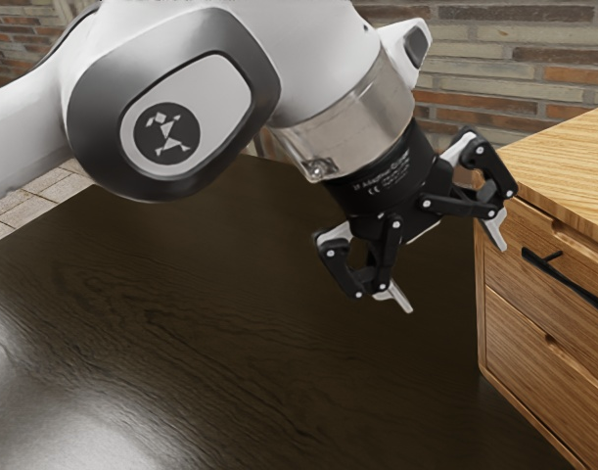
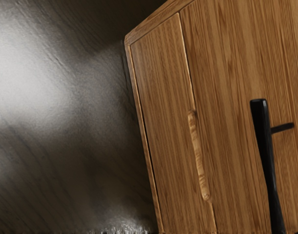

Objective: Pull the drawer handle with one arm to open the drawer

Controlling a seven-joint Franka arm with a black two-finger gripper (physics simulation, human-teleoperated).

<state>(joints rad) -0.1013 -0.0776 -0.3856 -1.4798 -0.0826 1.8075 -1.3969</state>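
Gripper (image 1: 448, 266) hung w/ fingers spread wide & empty, black drawer handle (image 1: 571, 285) just beyond its fingertips, not btwn them, so shutting there prob. would've grabbed air, or a tip might've jammed vs. the drawer front (image 1: 529, 299).

Dark wood-grain table (image 1: 161, 323), glossy, with a pale glare patch toward the exterior view's lower left. Brick wall (image 1: 533, 59) behind, brown and grey courses, across the top of the exterior view. Pale tiled floor (image 1: 24, 201) beyond the table's far edge at the exterior view's left. Lower drawer front (image 1: 538, 377), light wood, with a slim wooden pull (image 2: 198, 156) the same colour as it.
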